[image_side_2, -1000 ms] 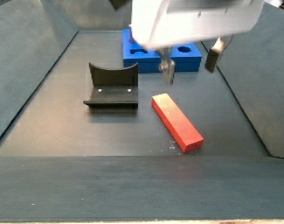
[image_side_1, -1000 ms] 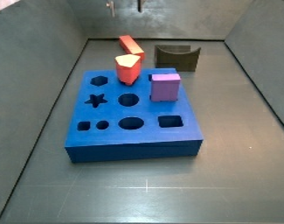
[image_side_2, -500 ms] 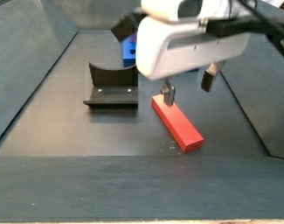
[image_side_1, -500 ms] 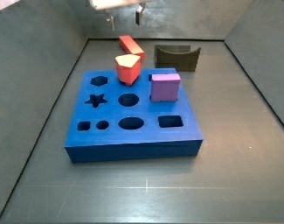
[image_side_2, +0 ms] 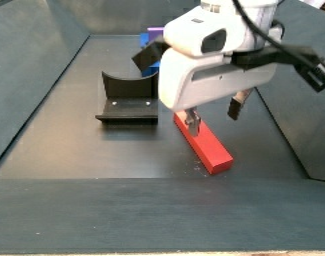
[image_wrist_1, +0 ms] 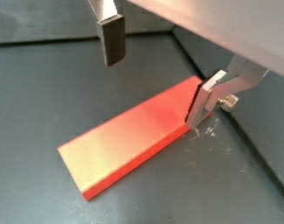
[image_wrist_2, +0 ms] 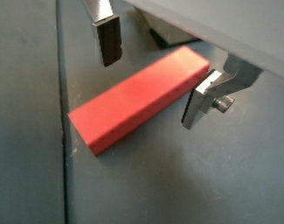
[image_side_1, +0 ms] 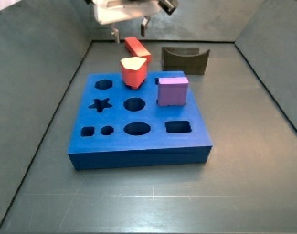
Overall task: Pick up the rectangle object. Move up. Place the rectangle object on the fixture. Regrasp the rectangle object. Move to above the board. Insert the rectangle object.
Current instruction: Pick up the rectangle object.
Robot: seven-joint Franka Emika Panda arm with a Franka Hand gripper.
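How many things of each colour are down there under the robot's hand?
Red: 2, the rectangle object lying on the floor and a short red-orange prism on the board.
Purple: 1, a cube.
Blue: 1, the board.
Dark: 1, the fixture.
Total: 5.
The gripper hangs open over the rectangle object.

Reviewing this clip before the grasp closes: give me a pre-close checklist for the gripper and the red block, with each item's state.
1. Gripper open: ok.
2. Fingers straddle the rectangle object, one on each side: not yet.
3. Rectangle object lying flat on the floor: ok.
4. Pads low enough to grip its sides: not yet.
5. Fixture notch free: ok.
6. Nothing else close beside the rectangle object: no, the fixture is close to one end.
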